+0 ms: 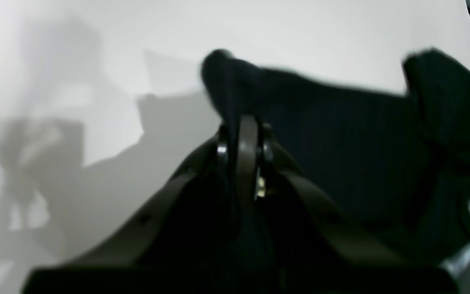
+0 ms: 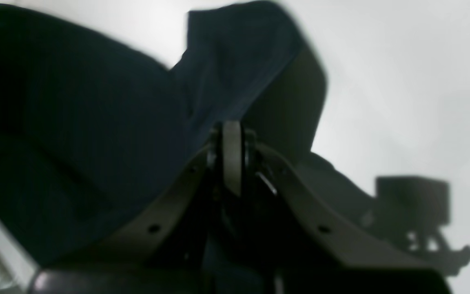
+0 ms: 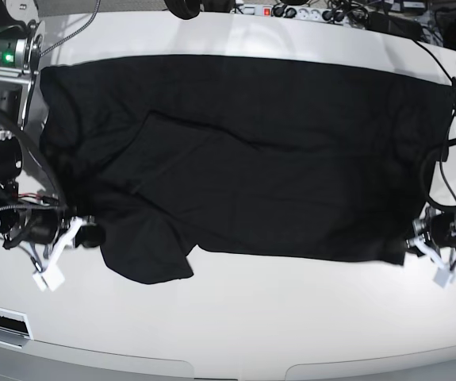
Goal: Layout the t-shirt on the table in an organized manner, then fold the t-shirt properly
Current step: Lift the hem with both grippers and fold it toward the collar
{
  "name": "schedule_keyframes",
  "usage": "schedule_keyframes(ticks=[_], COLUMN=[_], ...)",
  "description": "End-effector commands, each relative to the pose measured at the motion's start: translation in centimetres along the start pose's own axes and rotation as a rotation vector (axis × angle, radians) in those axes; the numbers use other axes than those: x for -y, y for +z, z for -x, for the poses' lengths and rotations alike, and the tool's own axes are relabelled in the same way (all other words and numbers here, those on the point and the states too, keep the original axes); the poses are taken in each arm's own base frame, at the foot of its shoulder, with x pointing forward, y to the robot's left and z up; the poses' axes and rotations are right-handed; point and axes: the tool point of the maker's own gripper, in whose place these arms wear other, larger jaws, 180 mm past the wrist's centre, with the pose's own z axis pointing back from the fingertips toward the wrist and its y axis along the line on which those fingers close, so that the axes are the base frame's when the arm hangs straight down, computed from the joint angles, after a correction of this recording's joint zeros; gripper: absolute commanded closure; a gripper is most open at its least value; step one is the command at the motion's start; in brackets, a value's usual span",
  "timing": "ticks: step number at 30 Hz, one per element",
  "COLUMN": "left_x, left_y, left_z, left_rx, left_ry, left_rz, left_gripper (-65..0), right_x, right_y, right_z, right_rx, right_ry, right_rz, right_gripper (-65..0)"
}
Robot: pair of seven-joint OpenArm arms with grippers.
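The t-shirt [image 3: 251,151] lies spread wide across the white counter [image 3: 235,317], covering most of its middle, with 1 loose flap hanging toward the near edge beside the right arm's end of the cloth. The fabric is not yet flat: a long ridge crosses the shirt's middle and the near hem runs uneven.

Both arms sit at opposite near corners of the t-shirt, which reads as a stretching hold, meant to pull the cloth taut between them so it can settle smooth. The right gripper [image 2: 231,134] has its jaws closed on a corner of the t-shirt; in the right wrist view a peak of dark fabric rises straight from the closed tips. The left gripper [image 1: 246,130] is likewise closed on the t-shirt, with cloth bunched at its tips and draping away toward the shirt's body.

Judging from this, the layout step is still under way and no fold has begun. The next move probably calls for drawing the 2 corners apart and toward the far edge of the counter, gently, since thin cloth slips easily from a narrow pinch.
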Motion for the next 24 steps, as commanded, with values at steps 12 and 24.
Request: schedule_keyframes(ticks=[12, 24], left_x=[0.0, -1.7], left_y=[6.8, 10.1], left_z=[-0.6, 1.9], left_rx=[-0.093, -0.124], left_ry=[0.077, 0.133], left_rz=[0.167, 0.188], left_gripper=[0.0, 0.0], right_x=[-3.4, -4.1], right_y=[5.0, 7.1], right_z=[2.5, 5.9], right_rx=[-0.016, -0.145], right_ry=[0.192, 0.241], right_rz=[0.005, 0.002], right_gripper=[0.0, 0.0])
